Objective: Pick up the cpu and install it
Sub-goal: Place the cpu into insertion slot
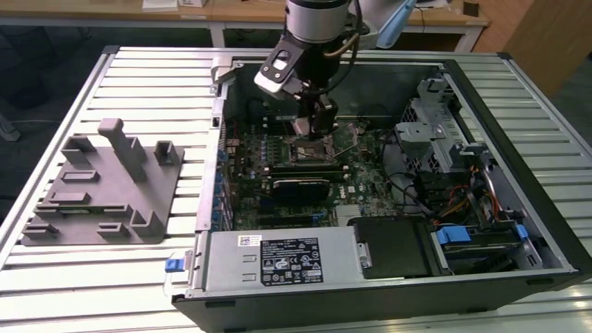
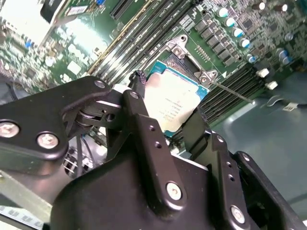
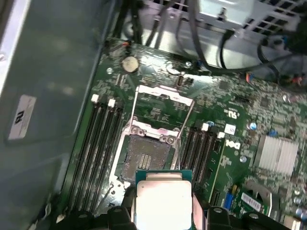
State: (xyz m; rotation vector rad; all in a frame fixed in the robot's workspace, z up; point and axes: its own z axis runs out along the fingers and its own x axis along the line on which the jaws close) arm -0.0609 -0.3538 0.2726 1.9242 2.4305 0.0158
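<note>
The cpu (image 3: 163,201) (image 2: 172,103), a small square chip with a silver top and a thin green edge, is held flat between my black fingers (image 2: 139,120). My gripper (image 1: 315,125) (image 2: 170,120) (image 3: 165,215) is shut on it inside the open computer case, just above the motherboard. The black socket (image 3: 148,155) (image 1: 310,149) lies bare right beneath and slightly ahead of the chip. Its metal load plate (image 3: 163,96) is swung up and its thin lever (image 2: 230,91) is released. The chip hangs above the socket, apart from it.
Long memory slots (image 3: 98,148) flank the socket on both sides. In the exterior view, a grey fixture (image 1: 102,187) sits on the slatted table at the left. A power supply (image 1: 277,260), drive cage (image 1: 434,132) and cables (image 1: 444,201) crowd the case.
</note>
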